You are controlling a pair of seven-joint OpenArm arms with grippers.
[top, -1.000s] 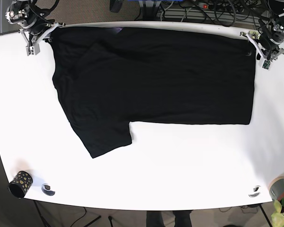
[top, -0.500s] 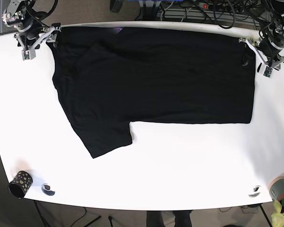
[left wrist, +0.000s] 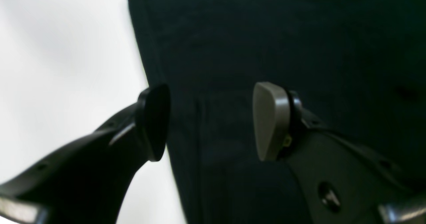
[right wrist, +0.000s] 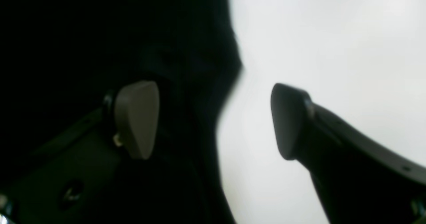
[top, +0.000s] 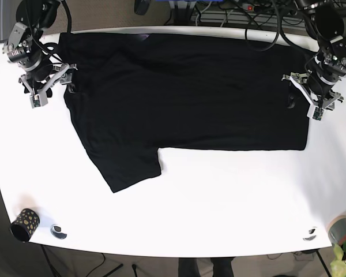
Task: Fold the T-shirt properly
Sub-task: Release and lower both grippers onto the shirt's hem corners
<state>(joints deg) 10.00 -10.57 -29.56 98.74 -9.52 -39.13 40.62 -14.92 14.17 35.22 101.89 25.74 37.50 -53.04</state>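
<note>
Farther down the T-shirt (top: 184,98) edges, both arms.

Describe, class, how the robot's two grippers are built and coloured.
Each gripper, left gripper and right gripper, has two curved black plastic fingers: one carries a rounded grey pad, the other a black pad. From above, white brackets, dark joints and black cables show.

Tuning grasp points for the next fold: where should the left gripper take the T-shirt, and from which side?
Take the T-shirt at its straight side edge, coming in from the bare table. The left gripper already hangs open astride that edge, one finger over table, the other over cloth.
</note>
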